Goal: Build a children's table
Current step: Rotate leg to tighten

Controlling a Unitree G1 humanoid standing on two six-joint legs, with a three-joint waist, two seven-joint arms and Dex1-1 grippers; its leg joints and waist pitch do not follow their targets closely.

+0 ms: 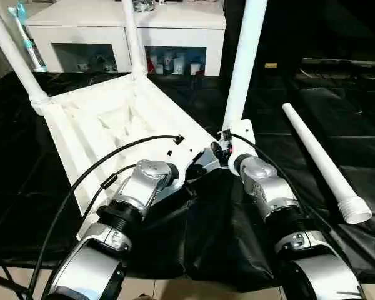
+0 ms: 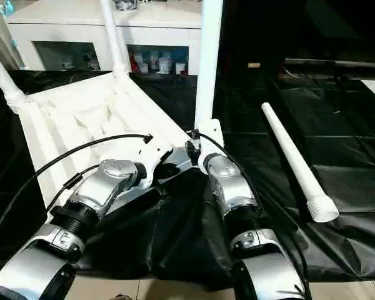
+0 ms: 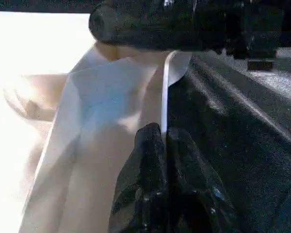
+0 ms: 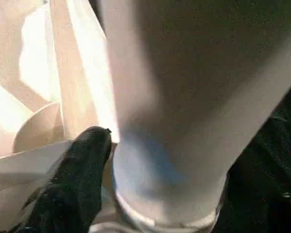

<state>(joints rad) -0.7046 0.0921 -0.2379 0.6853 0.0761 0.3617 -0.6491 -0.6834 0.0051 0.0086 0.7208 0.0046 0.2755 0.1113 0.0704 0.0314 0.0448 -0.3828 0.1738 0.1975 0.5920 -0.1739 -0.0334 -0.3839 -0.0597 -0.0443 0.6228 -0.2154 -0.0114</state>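
Observation:
The white table top (image 1: 106, 119) lies upside down on the black cover. Three white legs stand up from its corner sockets: one at the far left (image 1: 15, 59), one at the back (image 1: 132, 40) and one at the near right corner (image 1: 240, 69). A further leg (image 1: 319, 159) lies loose on the cover to the right, threaded end toward me. My left gripper (image 3: 164, 141) is shut on the thin raised rim of the top near that near corner. My right gripper (image 1: 224, 149) sits against the base of the near right leg (image 4: 174, 121).
A white glass-door cabinet (image 1: 125, 31) stands behind the work table. The black cover (image 1: 287, 125) is wrinkled and hangs over the table's front edge (image 1: 194, 269), with pale floor below. Black cables (image 1: 112, 156) loop over my left forearm.

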